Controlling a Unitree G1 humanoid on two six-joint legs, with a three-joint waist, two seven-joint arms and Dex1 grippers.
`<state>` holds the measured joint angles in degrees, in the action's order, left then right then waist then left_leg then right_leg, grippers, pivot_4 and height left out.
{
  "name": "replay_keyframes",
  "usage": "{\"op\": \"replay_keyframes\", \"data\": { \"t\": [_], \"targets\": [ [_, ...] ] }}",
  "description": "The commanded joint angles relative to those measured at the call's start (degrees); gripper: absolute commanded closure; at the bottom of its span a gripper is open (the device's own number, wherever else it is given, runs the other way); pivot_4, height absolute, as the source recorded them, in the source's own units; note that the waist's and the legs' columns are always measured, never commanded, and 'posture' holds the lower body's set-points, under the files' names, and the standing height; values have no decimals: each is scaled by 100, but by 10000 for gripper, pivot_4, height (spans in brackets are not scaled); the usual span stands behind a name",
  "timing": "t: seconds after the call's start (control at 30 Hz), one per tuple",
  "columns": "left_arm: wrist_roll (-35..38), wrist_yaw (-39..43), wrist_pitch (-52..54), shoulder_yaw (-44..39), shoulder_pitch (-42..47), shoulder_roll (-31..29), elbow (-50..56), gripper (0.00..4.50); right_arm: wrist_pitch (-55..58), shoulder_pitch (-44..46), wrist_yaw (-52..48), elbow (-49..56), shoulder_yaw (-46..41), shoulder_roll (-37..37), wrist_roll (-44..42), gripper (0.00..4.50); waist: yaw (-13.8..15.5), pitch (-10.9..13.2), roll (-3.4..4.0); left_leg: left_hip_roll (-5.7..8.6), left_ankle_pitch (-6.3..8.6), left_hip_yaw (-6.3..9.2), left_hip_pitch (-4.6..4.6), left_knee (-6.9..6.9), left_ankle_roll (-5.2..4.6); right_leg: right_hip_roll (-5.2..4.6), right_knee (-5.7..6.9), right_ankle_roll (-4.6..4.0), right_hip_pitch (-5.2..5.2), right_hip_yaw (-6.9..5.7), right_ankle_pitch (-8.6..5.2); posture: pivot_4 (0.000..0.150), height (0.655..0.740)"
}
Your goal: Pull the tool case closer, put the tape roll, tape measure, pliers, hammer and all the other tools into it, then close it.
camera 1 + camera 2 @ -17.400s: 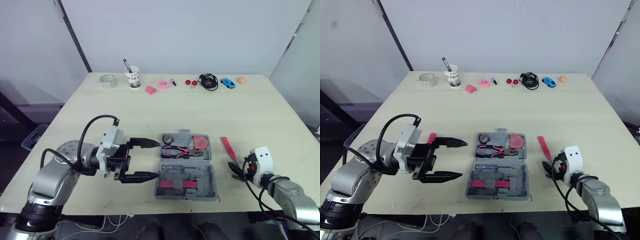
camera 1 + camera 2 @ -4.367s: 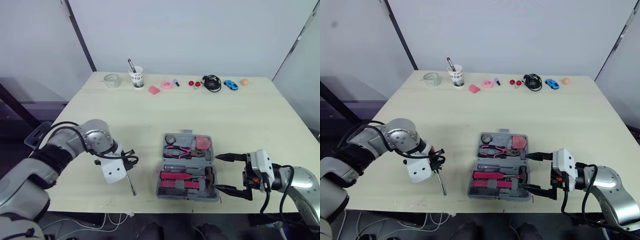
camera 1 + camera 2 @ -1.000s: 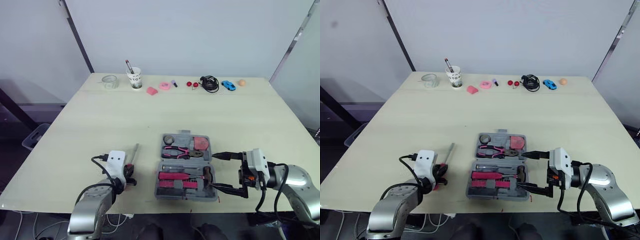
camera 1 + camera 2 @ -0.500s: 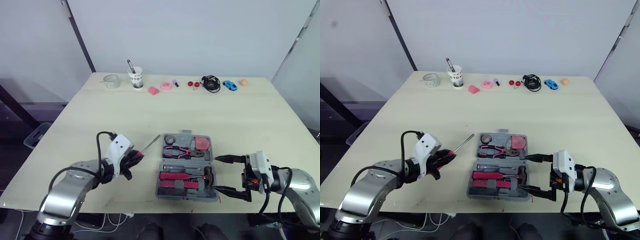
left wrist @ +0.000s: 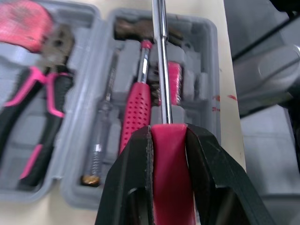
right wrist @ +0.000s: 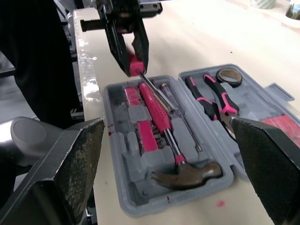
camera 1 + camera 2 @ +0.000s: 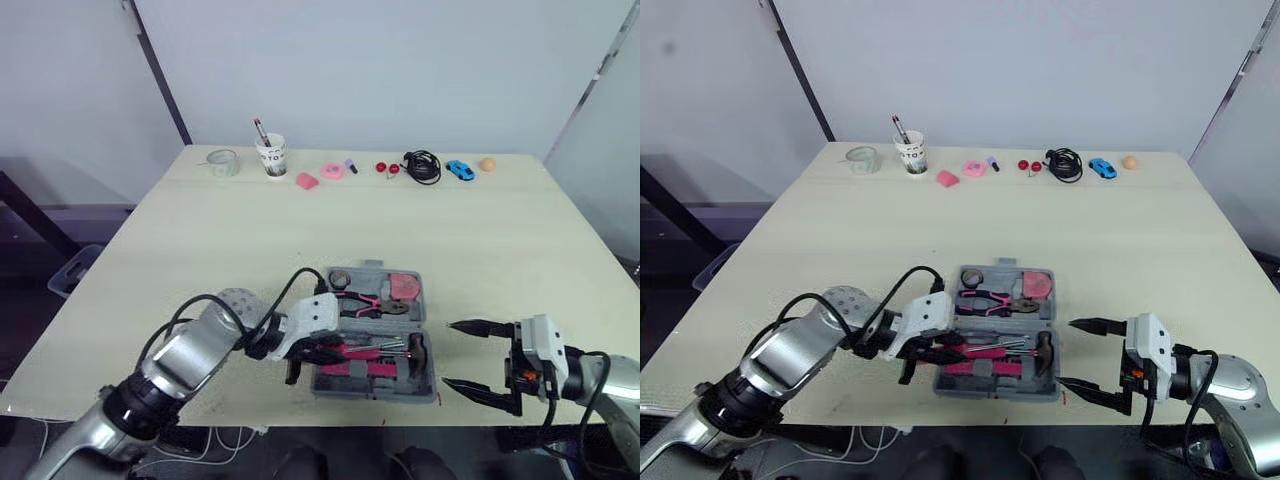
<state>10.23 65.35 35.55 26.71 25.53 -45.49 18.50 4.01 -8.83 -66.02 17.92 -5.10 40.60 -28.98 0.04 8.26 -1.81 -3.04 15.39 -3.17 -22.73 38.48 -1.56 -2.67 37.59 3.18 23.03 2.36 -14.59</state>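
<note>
Table point(image 7: 200, 230): tool case point(image 7: 375, 392) lies open and flat. Left gripper point(image 5: 168, 133) is at the case's left edge, clamped on the red handle of a screwdriver point(image 5: 162, 70), whose steel shaft reaches out over the case's near half, above the hammer. Right gripper point(image 7: 468, 357) is right of the case, clear of it, fingers spread wide, nothing in them. Case's near half: hammer point(image 6: 161, 119) seated lengthwise, head toward the case's right end, with a slim driver point(image 5: 104, 117) in the slot beside it. Case's far half: pliers point(image 7: 352, 302) in the middle, tape measure point(image 7: 403, 286) in the right corner, tape roll point(image 6: 228, 75) in the left corner.
</note>
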Motion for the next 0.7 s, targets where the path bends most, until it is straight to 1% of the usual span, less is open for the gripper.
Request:
{"op": "replay_keyframes", "data": {
  "t": [0.03, 0.23, 0.7],
  "targets": [
    [-146, 187, -45, 272, 162, 69, 42, 39301, -154, -112, -95, 57, -232, 85, -63, 0, -6, 0, 0, 0, 0, 0, 0, 0, 0, 0, 0, 0, 0, 0, 0, 1500, 7400],
    [-407, 224, 423, 778, 390, 355, -110, 39301, -304, -324, -140, 27, -249, 73, -8, 0, 68, 0, 0, 0, 0, -1, -1, 2, 0, 0, 0, 2, 0, 2, 0, 1500, 7400],
    [-768, 574, 710, 1470, 1006, 661, -157, 39301, -248, -439, 0, 227, -190, 59, -2, 0, 76, 0, 0, 1, 0, 1, -3, 4, -1, 1, 0, 1, 0, 2, 0, 1500, 7400]
  ]
}}
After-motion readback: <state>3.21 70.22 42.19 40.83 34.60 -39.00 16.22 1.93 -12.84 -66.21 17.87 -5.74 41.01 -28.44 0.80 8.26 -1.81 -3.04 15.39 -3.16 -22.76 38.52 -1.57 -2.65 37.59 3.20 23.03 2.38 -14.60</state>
